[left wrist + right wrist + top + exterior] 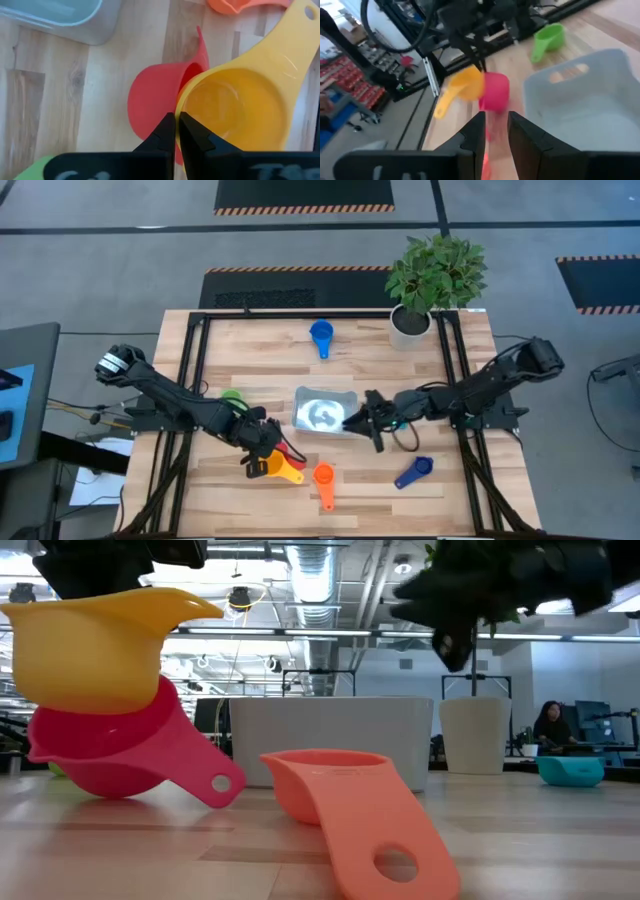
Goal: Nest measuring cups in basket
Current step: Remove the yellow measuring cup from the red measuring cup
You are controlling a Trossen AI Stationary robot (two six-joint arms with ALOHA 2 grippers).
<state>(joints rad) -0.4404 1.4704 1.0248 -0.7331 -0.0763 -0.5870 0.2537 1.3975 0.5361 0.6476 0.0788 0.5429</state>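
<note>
step in hand: stacking cups, basket not yet loaded with them. left gripper, fingers pressed on the rim of the yellow cup, which sits tilted in the red cup just below; orange cup beside. basket just ahead of right gripper, fingers slightly spread, empty; no cup inside. next: carry the pair to the basket.
</note>
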